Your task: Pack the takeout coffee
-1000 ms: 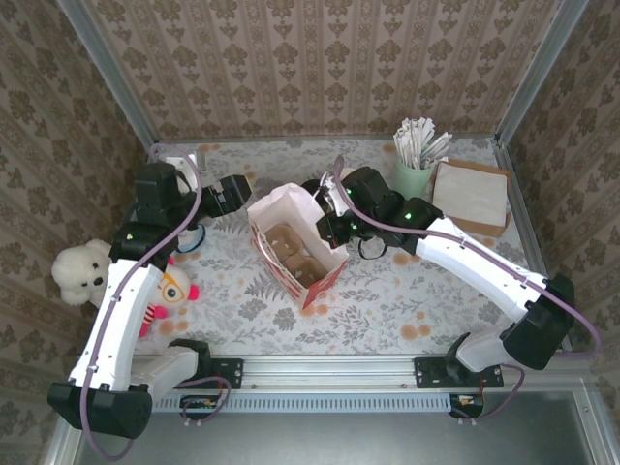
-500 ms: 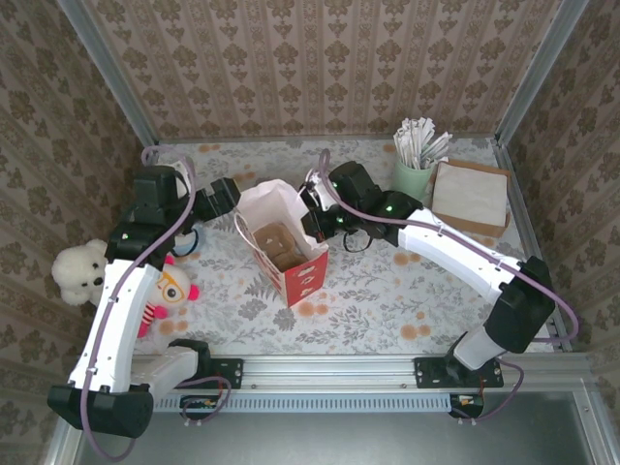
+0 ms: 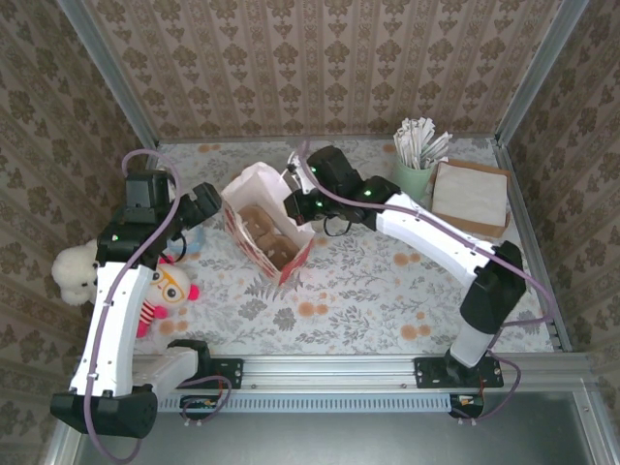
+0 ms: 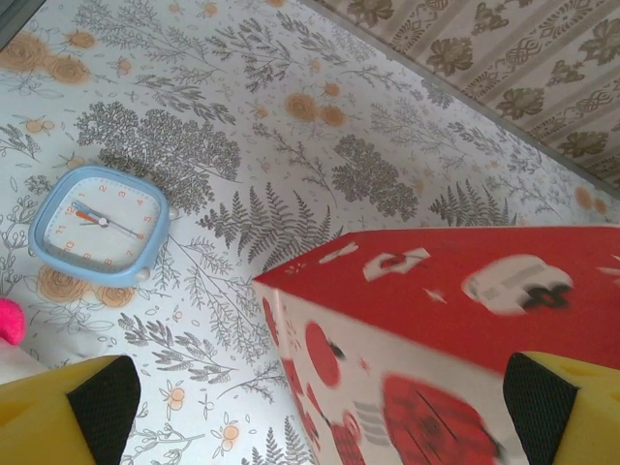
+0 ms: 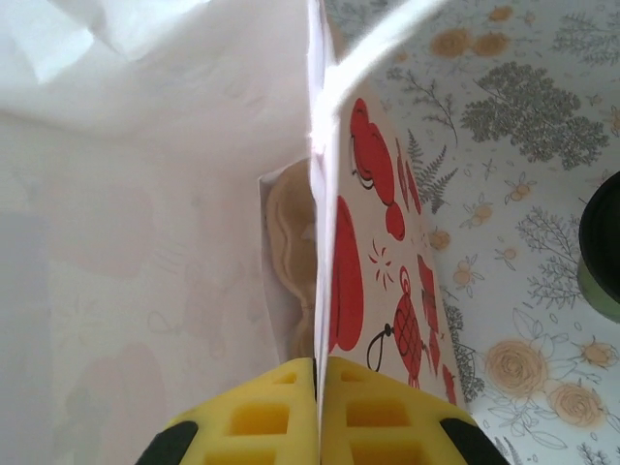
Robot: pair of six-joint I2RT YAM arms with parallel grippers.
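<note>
A red-and-white paper bag stands open left of centre, a brown cardboard carrier inside it. My right gripper is shut on the bag's right wall at the rim; in the right wrist view the yellow pads pinch the paper bag, with the carrier below. The takeout coffee shows as a black lid and green rim at that view's right edge. My left gripper is open beside the bag's left side; the left wrist view has the bag ahead of its spread fingers.
A blue clock lies on the table left of the bag. A white teddy and a doll sit at the left edge. At back right stand a mint cup of wrapped sticks and a napkin stack.
My right gripper has pulled the bag left and toward the back of the table. The left gripper has drawn back leftward with it.
</note>
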